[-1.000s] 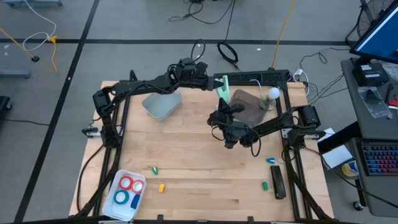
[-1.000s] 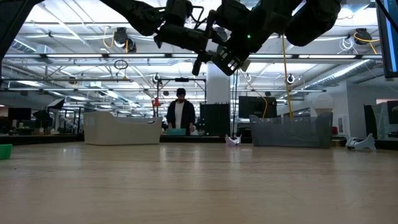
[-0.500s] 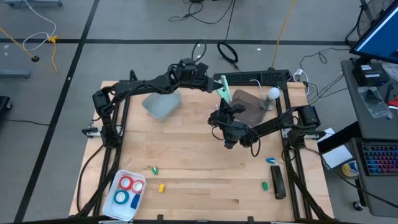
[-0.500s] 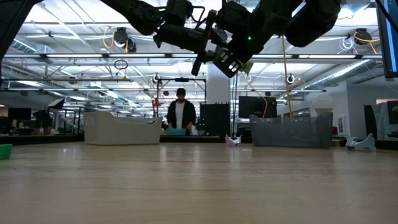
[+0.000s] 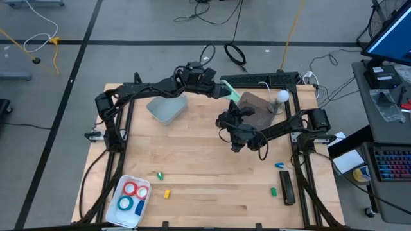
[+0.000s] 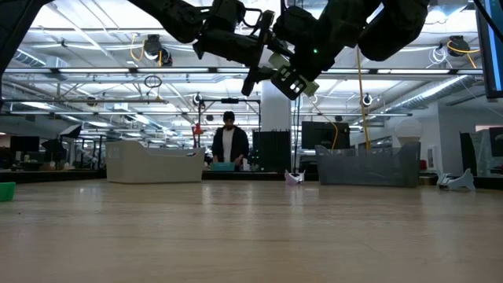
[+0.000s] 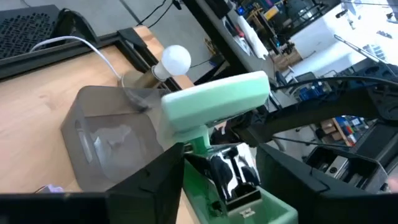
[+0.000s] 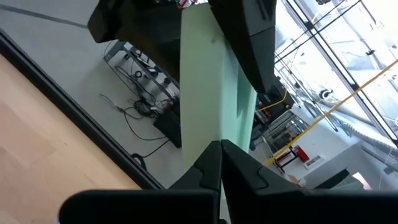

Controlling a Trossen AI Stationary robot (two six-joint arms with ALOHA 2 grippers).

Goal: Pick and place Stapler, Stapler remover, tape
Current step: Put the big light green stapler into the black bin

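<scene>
High view: the stapler (image 5: 231, 92), mint green, hangs in the air over the far-right part of the bench (image 5: 205, 170), between both arms. It stood near upright half a second ago and now slants toward the left gripper (image 5: 220, 86). The right gripper (image 5: 237, 109) meets it from the near side. A handover looks underway, with no placing done yet. The tape (image 5: 131, 196), two red and two blue rolls, sits in a white tray (image 5: 119, 215) at the near-left corner. A light grey bin (image 5: 167, 109) sits far-left and a dark bin (image 5: 258, 110) far-right, just under the stapler. The middle of the bench is bare, so there is room to swing. Small bits and a black bar (image 5: 287, 188) lie along the near edge.

Low view: both grippers are well above the bench, with nothing near them. A person (image 6: 229, 145) stands far behind.

Left wrist view: the stapler sits between the left fingers (image 7: 155, 180), which stand part spread either side. Cannot tell if they grip it.

Right wrist view: the right fingers (image 8: 202, 171) are pinched together on the stapler's end. Judgement: the right arm now carries it, and the dark bin's rim is the near hazard.
</scene>
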